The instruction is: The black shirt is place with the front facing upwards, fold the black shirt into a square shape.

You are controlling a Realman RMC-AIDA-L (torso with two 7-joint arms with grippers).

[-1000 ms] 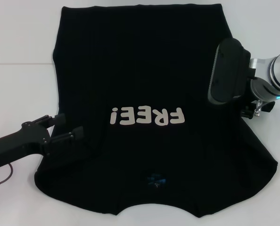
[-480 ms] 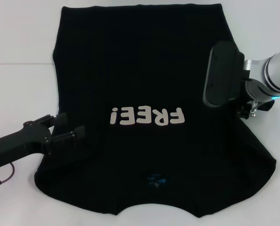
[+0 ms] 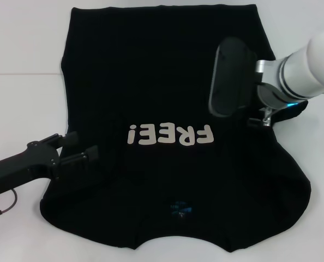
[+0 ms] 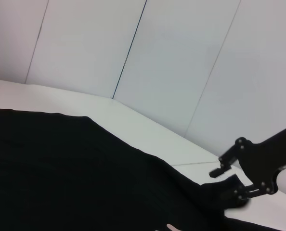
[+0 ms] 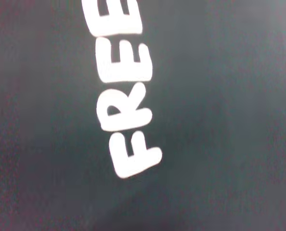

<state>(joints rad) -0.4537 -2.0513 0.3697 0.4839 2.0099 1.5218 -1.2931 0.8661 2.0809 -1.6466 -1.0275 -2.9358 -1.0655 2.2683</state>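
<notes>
The black shirt (image 3: 162, 82) lies spread on the white table, its white "FREE!" print (image 3: 170, 134) upside down towards me and a small blue neck label (image 3: 181, 207) near the front. My left gripper (image 3: 80, 146) rests open at the shirt's left sleeve edge. My right gripper (image 3: 263, 117) is over the shirt's right side, starting to open by the cloth lifted from that edge. In the left wrist view the right gripper (image 4: 228, 185) shows far off with the cloth bunched up to it. The right wrist view looks down on the "FREE" letters (image 5: 128, 110).
The white table (image 3: 20, 109) lies bare to the left and right of the shirt. The far hem reaches close to the table's back edge (image 3: 162, 6). A thin cable (image 3: 4, 207) hangs by the left arm.
The right gripper has moved left over the shirt and drawn the right sleeve edge inward with it. The left gripper has stayed where it was.
</notes>
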